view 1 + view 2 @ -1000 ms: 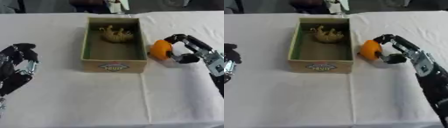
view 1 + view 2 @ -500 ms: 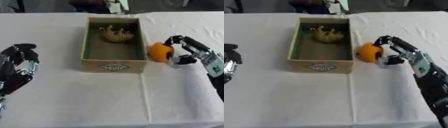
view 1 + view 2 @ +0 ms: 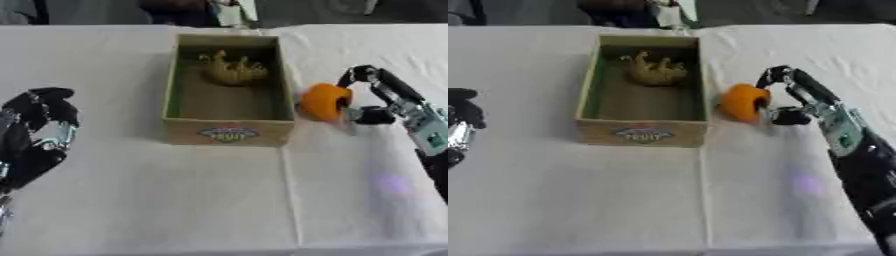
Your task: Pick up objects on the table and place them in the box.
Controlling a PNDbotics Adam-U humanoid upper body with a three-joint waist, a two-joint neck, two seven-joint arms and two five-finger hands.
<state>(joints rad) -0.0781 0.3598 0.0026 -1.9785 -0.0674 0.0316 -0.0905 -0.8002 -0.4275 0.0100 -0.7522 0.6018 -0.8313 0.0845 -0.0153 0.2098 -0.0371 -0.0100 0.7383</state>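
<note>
Now right robot hand (image 3: 374,100) curls round the orange round object (image 3: 325,101), held just beside the right wall of the box (image 3: 171,100) on the white-clothed bench (image 3: 175,200), a yellow toy animal (image 3: 231,69) lying in its far end; left robot hand (image 3: 35,135) rests idle, fingers relaxed, well left of the box.

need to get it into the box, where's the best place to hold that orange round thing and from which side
Grip the orange round object across its rounded middle, from its right side, away from the box. The box wall stands close on its left, while the right is free. The right hand is already curled round it there, fingers over the top and thumb low.
</note>
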